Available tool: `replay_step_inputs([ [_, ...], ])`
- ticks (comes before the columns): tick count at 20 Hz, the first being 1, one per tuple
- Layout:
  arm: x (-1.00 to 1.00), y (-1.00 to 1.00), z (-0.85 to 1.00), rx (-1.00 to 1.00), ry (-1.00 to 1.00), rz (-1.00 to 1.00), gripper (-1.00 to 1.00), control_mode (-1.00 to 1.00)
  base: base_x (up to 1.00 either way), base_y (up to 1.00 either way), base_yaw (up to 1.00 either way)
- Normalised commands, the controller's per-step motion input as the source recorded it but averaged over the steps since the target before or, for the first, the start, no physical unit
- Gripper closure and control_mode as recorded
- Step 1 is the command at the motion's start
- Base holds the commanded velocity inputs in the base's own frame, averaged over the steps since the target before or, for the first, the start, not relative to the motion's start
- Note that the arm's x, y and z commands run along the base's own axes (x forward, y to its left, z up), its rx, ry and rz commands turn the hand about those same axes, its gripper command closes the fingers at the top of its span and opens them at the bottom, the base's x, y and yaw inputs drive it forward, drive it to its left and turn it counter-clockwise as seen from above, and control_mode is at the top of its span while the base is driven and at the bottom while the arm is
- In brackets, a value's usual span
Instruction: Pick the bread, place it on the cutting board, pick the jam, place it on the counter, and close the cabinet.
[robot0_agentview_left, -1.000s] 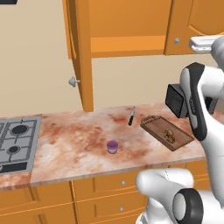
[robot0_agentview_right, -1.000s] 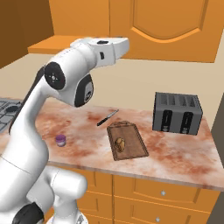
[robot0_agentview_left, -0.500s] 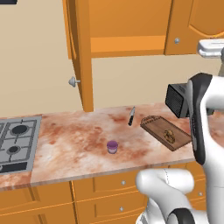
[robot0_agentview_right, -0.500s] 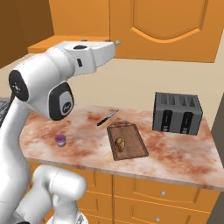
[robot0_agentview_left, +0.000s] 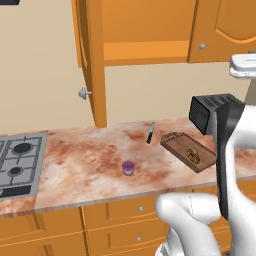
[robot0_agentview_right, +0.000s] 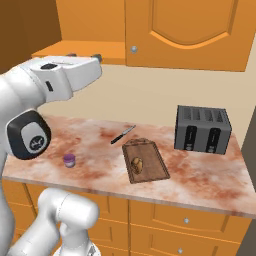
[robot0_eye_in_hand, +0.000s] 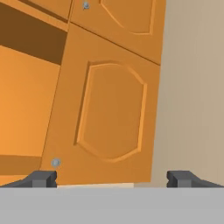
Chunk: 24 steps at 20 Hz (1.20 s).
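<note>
Hand view first: the gripper (robot0_eye_in_hand: 112, 178) stands with its two dark fingertips spread wide and nothing between them, so it is released, and it faces the arched panel of the closed right cabinet door (robot0_eye_in_hand: 109, 109), whose round silver knob (robot0_eye_in_hand: 55, 162) sits just above the left fingertip. Over the last second the arm has drawn back and down, away from the cabinet, while everything on the worktop has stayed put. In the left base view, nearest the front edge of the counter stands the jam (robot0_agentview_left: 128, 168), alone and upright. Further back, toward the right end, the bread (robot0_agentview_left: 193, 154) lies on the cutting board (robot0_agentview_left: 180, 145), with a knife (robot0_agentview_left: 150, 132) just beyond the board's handle end, and the black toaster (robot0_agentview_left: 210, 110) behind. Farthest, the cabinet (robot0_agentview_left: 140, 30) hangs above with its left door swung out edge-on. Bread and jam look settled, so I judge only the closing remains; the door needs a push on its panel.
</note>
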Motion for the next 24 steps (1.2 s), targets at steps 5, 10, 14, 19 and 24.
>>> replay_step_inputs([
  [5, -0.69, 0.29, 0.00, 0.00, 0.00, -0.04, -1.00, -1.00, 0.00, 0.00, 0.00],
  [10, -0.75, 0.27, 0.00, 0.01, 0.00, -0.01, -1.00, -1.00, 0.00, 0.00, 0.00],
  [14, -0.72, 0.46, 0.00, 0.01, 0.00, 0.00, -1.00, -1.00, 0.00, 0.00, 0.00],
  [19, -0.68, 0.57, 0.00, 0.00, 0.00, 0.00, -1.00, -1.00, 0.00, 0.00, 0.00],
  [24, -0.65, 0.60, 0.00, 0.00, 0.00, 0.00, -1.00, -1.00, 0.00, 0.00, 0.00],
])
